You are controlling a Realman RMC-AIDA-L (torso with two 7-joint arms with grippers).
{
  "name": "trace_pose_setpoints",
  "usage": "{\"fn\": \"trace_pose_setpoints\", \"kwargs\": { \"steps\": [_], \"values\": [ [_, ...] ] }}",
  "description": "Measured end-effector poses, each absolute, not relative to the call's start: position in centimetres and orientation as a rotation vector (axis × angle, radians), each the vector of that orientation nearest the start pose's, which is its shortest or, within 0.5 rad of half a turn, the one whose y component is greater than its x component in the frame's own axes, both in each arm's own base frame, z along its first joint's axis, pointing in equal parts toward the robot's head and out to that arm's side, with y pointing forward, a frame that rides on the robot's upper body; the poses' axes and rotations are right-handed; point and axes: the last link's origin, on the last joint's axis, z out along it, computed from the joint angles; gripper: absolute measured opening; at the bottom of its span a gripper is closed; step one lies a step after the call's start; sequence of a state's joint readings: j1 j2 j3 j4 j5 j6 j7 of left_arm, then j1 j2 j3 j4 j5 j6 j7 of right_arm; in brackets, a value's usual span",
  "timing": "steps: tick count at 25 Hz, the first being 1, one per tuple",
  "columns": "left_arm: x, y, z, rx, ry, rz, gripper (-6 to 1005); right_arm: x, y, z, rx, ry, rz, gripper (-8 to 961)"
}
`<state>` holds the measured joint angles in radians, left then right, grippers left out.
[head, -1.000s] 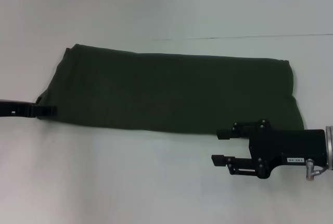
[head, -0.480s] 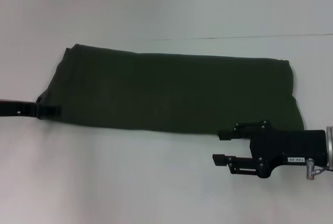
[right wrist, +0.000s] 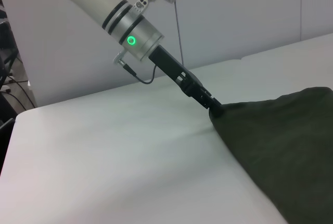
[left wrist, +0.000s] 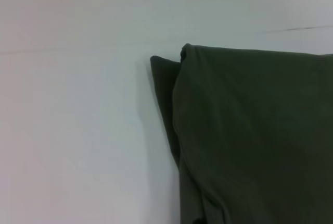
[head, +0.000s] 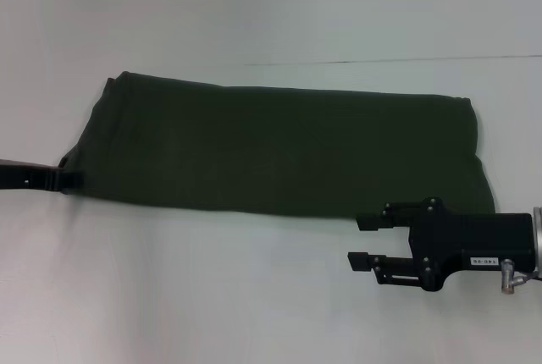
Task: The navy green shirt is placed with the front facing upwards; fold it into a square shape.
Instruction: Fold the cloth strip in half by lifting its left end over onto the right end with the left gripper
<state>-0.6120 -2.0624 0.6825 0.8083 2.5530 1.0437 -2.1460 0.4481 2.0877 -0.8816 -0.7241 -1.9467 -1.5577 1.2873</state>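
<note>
1. We see the navy green shirt (head: pixel 279 148) folded into a long band w/ plain green side up, lying across the table (head: pixel 212 296) centre, running roughly 9 to 3 o'clock in head view.
2. Left gripper (head: pixel 72 179) sits at the shirt's 9 o'clock end, right at the near corner of the cloth. The right wrist view shows the tip (right wrist: pixel 214 106) buried in the shirt (right wrist: pixel 281 146) edge; we can't tell if the fingers are spread or pinching.
3. Right gripper (head: pixel 362 240) is at approx. 5 o'clock of the shirt, just off the near hem. Its two fingers (head: pixel 370 221) are spread apart w/ nothing between them; the upper one lies at the hem, and we can't tell if it touches.
4. Table is plain white, w/ a thin dark seam line (head: pixel 381 61) toward 12 o'clock. A pale wall (right wrist: pixel 234 10) stands behind the left arm (right wrist: pixel 130 23), which shows a green ring light.
5. Left wrist view shows only a layered shirt corner (left wrist: pixel 166 73) on white; no fingers visible there. Chest lettering & collar aren't visible.
</note>
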Motion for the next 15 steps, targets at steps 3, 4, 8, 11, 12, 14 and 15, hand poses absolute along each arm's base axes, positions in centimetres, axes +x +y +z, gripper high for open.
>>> {"fn": "trace_pose_setpoints", "kwargs": {
  "steps": [3,4,8,11,12,14,15],
  "values": [
    [-32.4,39.49,4.42,-2.112,-1.225,-0.028,526,26.43,30.76,-1.58,-2.845,0.447,0.607,619],
    [-32.4,39.49,4.4,-2.112,-1.223,-0.028,505,26.43,30.76,-1.59,-2.845,0.449,0.607,616],
    [-32.38,39.47,4.25,-2.119,-1.217,-0.025,242,26.49,30.69,-1.58,-2.845,0.452,0.608,607],
    [-32.31,39.48,4.16,-2.126,-1.212,-0.023,109,26.53,30.65,-1.58,-2.845,0.454,0.609,607],
    [-32.28,39.47,4.13,-2.13,-1.21,-0.022,65,26.55,30.63,-1.57,-2.844,0.456,0.609,607],
    [-32.24,39.43,4.07,-2.137,-1.208,-0.021,17,26.64,30.59,-1.53,-2.84,0.46,0.61,607],
    [-32.23,39.37,4.03,-2.142,-1.209,-0.02,14,26.73,30.58,-1.44,-2.833,0.465,0.613,607]
  ]
}}
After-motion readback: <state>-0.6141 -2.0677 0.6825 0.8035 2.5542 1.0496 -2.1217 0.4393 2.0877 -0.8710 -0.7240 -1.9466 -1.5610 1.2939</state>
